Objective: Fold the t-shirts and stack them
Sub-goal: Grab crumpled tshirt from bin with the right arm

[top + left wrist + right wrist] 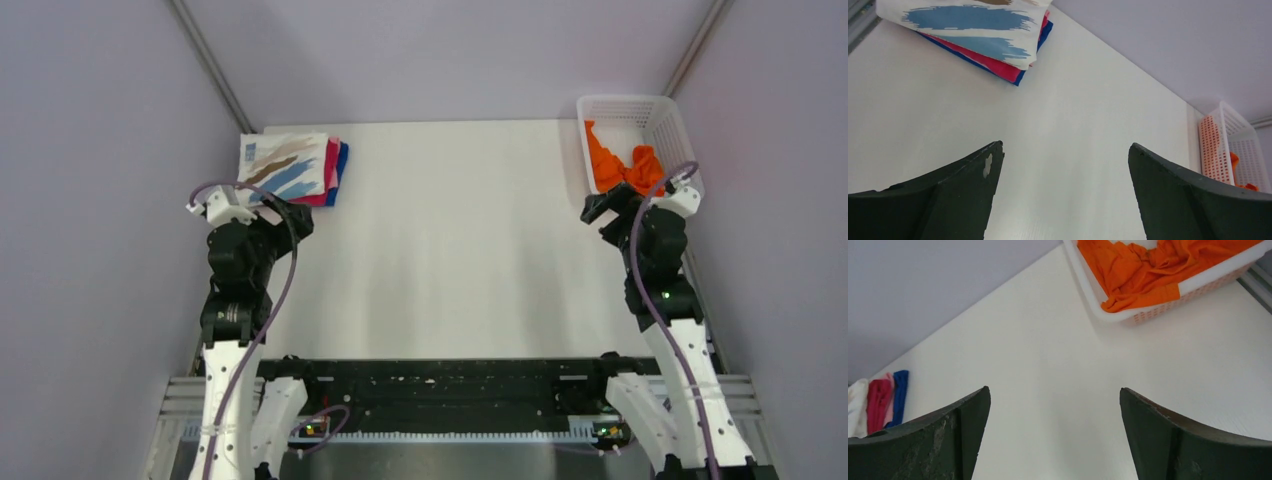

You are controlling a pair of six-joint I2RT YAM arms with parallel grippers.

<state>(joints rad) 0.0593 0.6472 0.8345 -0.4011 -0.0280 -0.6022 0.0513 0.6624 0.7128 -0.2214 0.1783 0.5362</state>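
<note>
Orange t-shirt (pixel 622 165) lies crumpled in the white mesh basket (pixel 668 115), upper right of the top view. Right gripper (pixel 1055 392) sits just below the basket's lower edge, fingers spread wide with nothing between them. In its wrist view the shirt is at upper right, clear of the fingers.

Folded stack (pixel 290 165) is at upper left of the table (pixel 460 250). It has 4 tees: white with blue/brown brush-stroke print on top, red under it, then pink, blue at the bottom. Left gripper (pixel 1065 150) is just below the stack, also spread and empty. In its wrist view the stack is at upper left, not touching the fingers.
</note>
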